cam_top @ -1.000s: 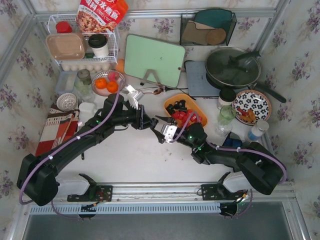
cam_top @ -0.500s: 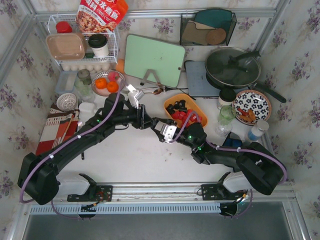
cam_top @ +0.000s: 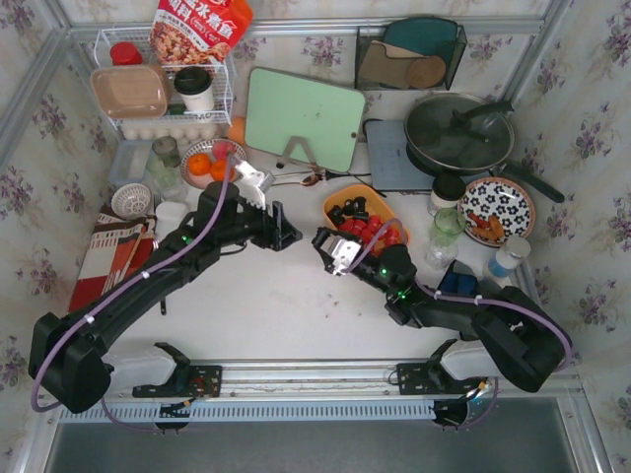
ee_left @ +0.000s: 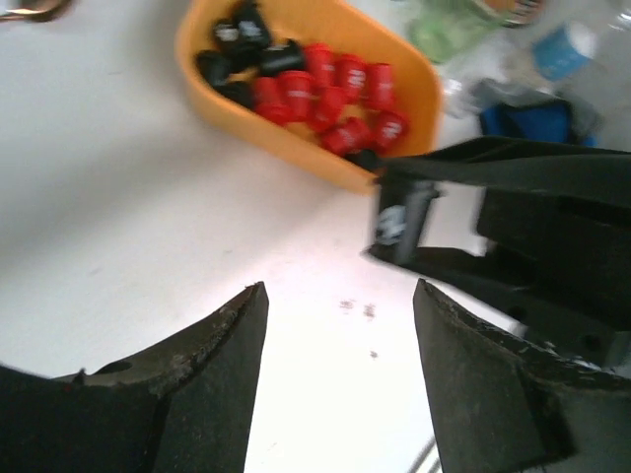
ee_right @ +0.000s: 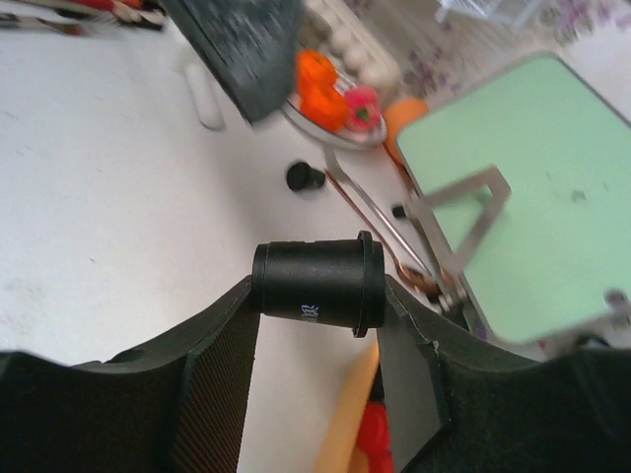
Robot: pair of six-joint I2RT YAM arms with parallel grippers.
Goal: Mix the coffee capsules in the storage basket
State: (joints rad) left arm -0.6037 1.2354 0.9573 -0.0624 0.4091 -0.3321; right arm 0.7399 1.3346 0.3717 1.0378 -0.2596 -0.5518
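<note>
The orange storage basket sits right of the table's middle and holds red capsules and black capsules. The left wrist view shows its wall, the red pods and the black pods. My right gripper is just left of the basket's near corner. It is shut on a black capsule held sideways above the table, with the basket rim below it. My left gripper is open and empty over bare table, a little left of the right gripper.
A green cutting board stands behind the grippers, with a spoon and a small black thing in front of it. A bowl of oranges and a white wire rack are at the far left. A lidded pan, a patterned plate and a bottle are at the right.
The two grippers were touching tip to tip; now they are apart. The left gripper has drawn back to the left, and the right gripper has moved toward the basket with the black capsule.
</note>
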